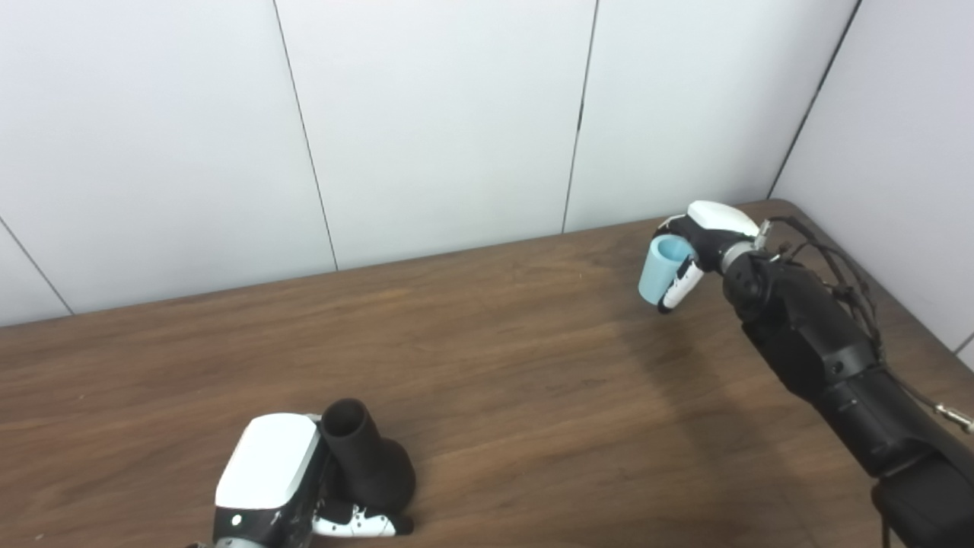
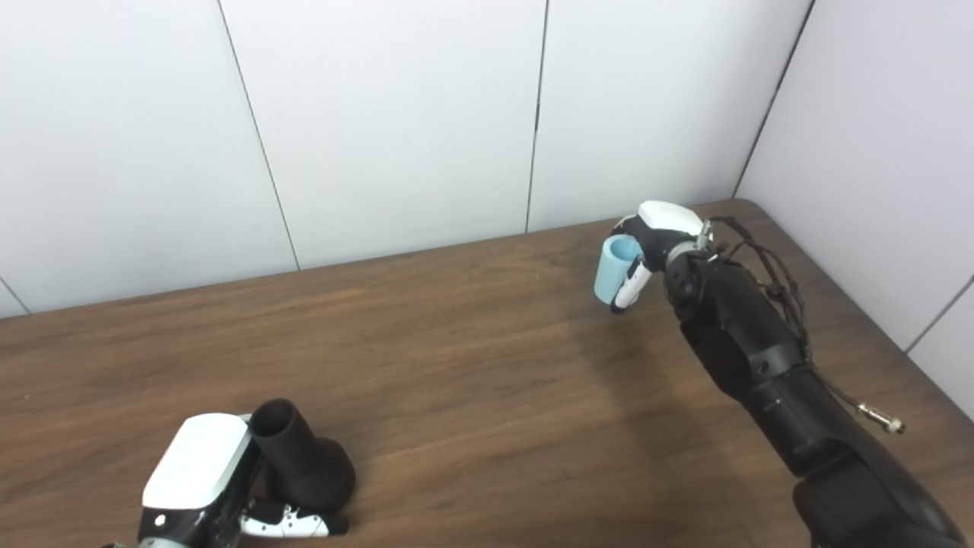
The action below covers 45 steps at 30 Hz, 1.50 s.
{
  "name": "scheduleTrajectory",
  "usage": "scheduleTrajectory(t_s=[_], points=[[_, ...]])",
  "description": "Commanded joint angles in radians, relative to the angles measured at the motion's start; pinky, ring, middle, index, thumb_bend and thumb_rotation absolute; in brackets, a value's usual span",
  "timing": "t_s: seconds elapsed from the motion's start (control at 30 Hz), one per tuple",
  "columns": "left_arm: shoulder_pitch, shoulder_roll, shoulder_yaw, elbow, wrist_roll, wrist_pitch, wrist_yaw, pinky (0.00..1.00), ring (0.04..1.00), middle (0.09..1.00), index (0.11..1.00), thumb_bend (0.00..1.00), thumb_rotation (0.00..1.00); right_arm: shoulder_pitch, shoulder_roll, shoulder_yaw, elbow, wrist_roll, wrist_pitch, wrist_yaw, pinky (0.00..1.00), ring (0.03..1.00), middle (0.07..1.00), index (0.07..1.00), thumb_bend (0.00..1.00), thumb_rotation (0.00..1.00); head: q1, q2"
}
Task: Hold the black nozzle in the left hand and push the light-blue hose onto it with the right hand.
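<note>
Black nozzle (image 1: 369, 457) in left hand (image 1: 285, 487), light-blue hose (image 1: 663, 270) in right hand (image 1: 704, 240) — well apart

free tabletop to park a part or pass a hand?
Bare wood across the brown table between the left hand holding the black flared nozzle and the right hand gripping the light-blue hose piece. Crowded only at those two spots.

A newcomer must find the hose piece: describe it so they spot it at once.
Follow the brown wooden table to its far right corner. There the right hand grips a short light-blue plastic hose, open end up. It is the only pale blue thing; the other part is black.
</note>
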Motion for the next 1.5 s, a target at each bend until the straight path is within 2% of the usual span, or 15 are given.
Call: scheduleTrajectory(t_s=[0.0, 0.3, 0.47, 0.57, 0.6, 0.67, 0.73, 0.77, 0.8, 0.87, 0.97, 1.13, 1.2, 1.33, 1.47], points=[[0.015, 0.019, -0.001, 0.021, 0.000, 0.005, -0.034, 0.42, 0.480, 0.412, 0.493, 0.52, 0.00, -0.040, -0.031, -0.009, -0.038, 0.003, 0.002, -0.011, 0.70, 0.769, 0.817, 0.783, 0.89, 0.07, 0.000, 0.001], [0.017, 0.022, -0.002, 0.015, 0.006, 0.007, -0.041, 0.43, 0.489, 0.433, 0.493, 0.53, 0.00, -0.038, -0.032, -0.001, -0.023, 0.015, -0.010, -0.030, 0.69, 0.756, 0.812, 0.789, 0.88, 0.10, 0.010, 0.013], [0.019, 0.023, -0.001, 0.014, 0.007, 0.006, -0.040, 0.41, 0.490, 0.437, 0.492, 0.53, 0.00, -0.032, -0.028, -0.005, -0.026, 0.022, -0.005, -0.036, 0.71, 0.749, 0.810, 0.785, 0.87, 0.07, 0.009, 0.018], [0.020, 0.023, -0.001, 0.010, 0.002, 0.003, -0.042, 0.41, 0.496, 0.433, 0.494, 0.52, 0.00, -0.030, -0.024, -0.013, -0.036, 0.026, 0.003, -0.036, 0.64, 0.688, 0.748, 0.776, 0.85, 0.03, 0.011, 0.026], [0.020, 0.022, -0.001, 0.008, 0.000, 0.005, -0.046, 0.41, 0.493, 0.432, 0.495, 0.52, 0.00, -0.029, -0.022, -0.016, -0.042, 0.025, 0.007, -0.035, 0.70, 0.640, 0.634, 0.751, 0.84, 0.01, 0.012, 0.028], [0.021, 0.021, 0.000, 0.005, -0.006, 0.008, -0.055, 0.41, 0.495, 0.430, 0.496, 0.52, 0.00, -0.033, -0.023, -0.013, -0.032, 0.025, 0.004, -0.046, 0.73, 0.628, 0.595, 0.717, 0.84, 0.00, 0.013, 0.029], [0.022, 0.020, 0.002, 0.002, -0.014, 0.006, -0.056, 0.41, 0.494, 0.426, 0.498, 0.52, 0.00, -0.035, -0.023, -0.007, -0.024, 0.019, 0.000, -0.063, 0.69, 0.621, 0.612, 0.670, 0.83, 0.00, 0.013, 0.032], [0.022, 0.020, 0.002, 0.000, -0.016, 0.006, -0.058, 0.41, 0.495, 0.423, 0.499, 0.52, 0.00, -0.036, -0.022, -0.008, -0.021, 0.019, 0.001, -0.073, 0.65, 0.614, 0.629, 0.583, 0.68, 0.06, 0.013, 0.032], [0.022, 0.021, 0.002, -0.002, -0.016, 0.005, -0.058, 0.42, 0.497, 0.423, 0.500, 0.52, 0.00, -0.037, -0.019, -0.011, -0.017, 0.020, -0.001, -0.088, 0.61, 0.604, 0.634, 0.539, 0.60, 0.09, 0.014, 0.033], [0.021, 0.021, 0.003, -0.008, -0.014, 0.008, -0.066, 0.41, 0.490, 0.420, 0.498, 0.52, 0.00, -0.034, -0.013, -0.017, -0.023, 0.021, 0.001, -0.116, 0.46, 0.452, 0.528, 0.522, 0.53, 0.02, 0.017, 0.037], [0.021, 0.018, 0.006, -0.010, -0.013, 0.011, -0.074, 0.41, 0.486, 0.418, 0.497, 0.52, 0.00, -0.028, -0.009, -0.022, -0.036, 0.026, -0.010, -0.150, 0.39, 0.390, 0.486, 0.540, 0.52, 0.00, 0.020, 0.041], [0.021, 0.012, 0.008, -0.013, -0.015, 0.010, -0.078, 0.43, 0.499, 0.418, 0.501, 0.52, 0.00, -0.029, -0.015, -0.018, -0.061, 0.023, -0.013, -0.148, 0.42, 0.412, 0.493, 0.507, 0.52, 0.00, 0.034, 0.056], [0.022, 0.011, 0.009, -0.016, -0.019, 0.009, -0.080, 0.39, 0.461, 0.410, 0.498, 0.52, 0.00, -0.030, -0.012, -0.021, -0.077, 0.027, -0.006, -0.142, 0.41, 0.409, 0.492, 0.514, 0.52, 0.00, 0.036, 0.059], [0.022, 0.009, 0.006, -0.022, -0.017, 0.010, -0.087, 0.37, 0.446, 0.410, 0.495, 0.52, 0.00, -0.027, -0.017, -0.015, -0.100, 0.023, -0.022, -0.145, 0.43, 0.424, 0.507, 0.485, 0.52, 0.00, 0.045, 0.060], [0.027, 0.002, 0.001, -0.037, -0.001, 0.024, -0.108, 0.40, 0.472, 0.417, 0.497, 0.52, 0.00, -0.011, -0.019, -0.013, -0.194, 0.010, -0.016, -0.130, 0.43, 0.412, 0.504, 0.494, 0.52, 0.00, 0.082, 0.064]])
